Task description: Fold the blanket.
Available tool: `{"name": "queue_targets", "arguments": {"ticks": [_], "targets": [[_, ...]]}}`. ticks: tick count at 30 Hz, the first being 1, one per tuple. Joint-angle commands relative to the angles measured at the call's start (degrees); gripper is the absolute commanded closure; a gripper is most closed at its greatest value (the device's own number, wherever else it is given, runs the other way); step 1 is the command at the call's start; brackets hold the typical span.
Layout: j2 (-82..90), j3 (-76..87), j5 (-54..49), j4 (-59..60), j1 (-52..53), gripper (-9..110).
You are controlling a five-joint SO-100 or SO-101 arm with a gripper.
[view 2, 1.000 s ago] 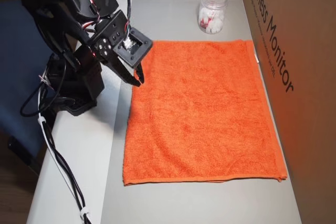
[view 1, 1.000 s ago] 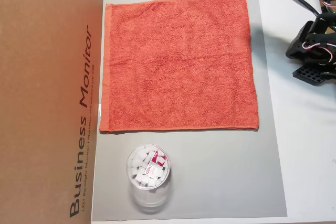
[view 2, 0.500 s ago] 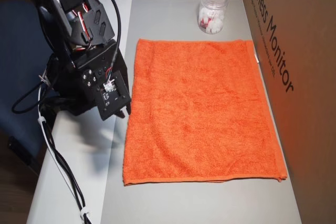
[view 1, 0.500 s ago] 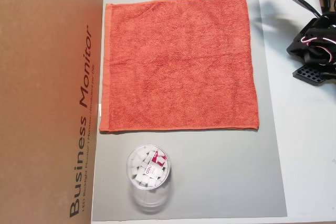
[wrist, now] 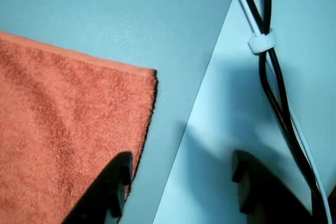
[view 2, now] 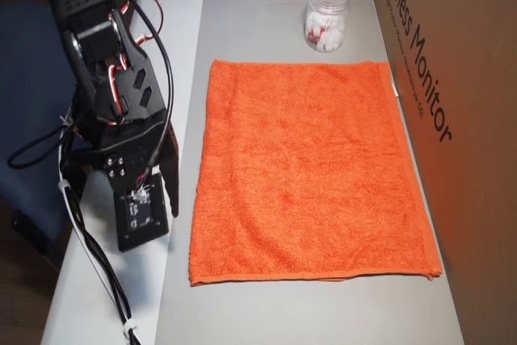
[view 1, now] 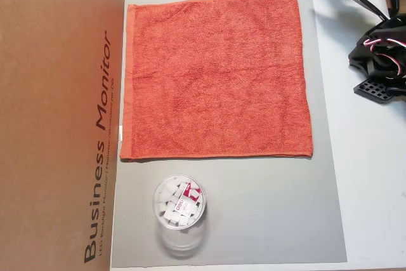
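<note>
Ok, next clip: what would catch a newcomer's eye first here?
The orange-red blanket, spread flat and folded in half on the grey mat, dominates. Along its far side stands a brown cardboard box printed "Business Monitor", and a clear plastic jar of white pieces sits by one corner. The black arm stands beside the mat, its gripper open by a blanket corner.

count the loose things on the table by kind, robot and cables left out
blanket: 1, orange-red, lying flat on the grey mat
clear jar: 1, with small white pieces inside
cardboard box: 1, printed "Business Monitor"
grey mat: 1
total: 4
</note>
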Motion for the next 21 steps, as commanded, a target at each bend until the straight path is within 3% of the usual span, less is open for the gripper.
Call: {"name": "queue_targets", "arguments": {"ticks": [1,21], "targets": [[-2.9,-2.5,0.7,-4.6,1.1,82],[-21.7,-1.7,-0.3,-21.9,-0.9,82]]}}
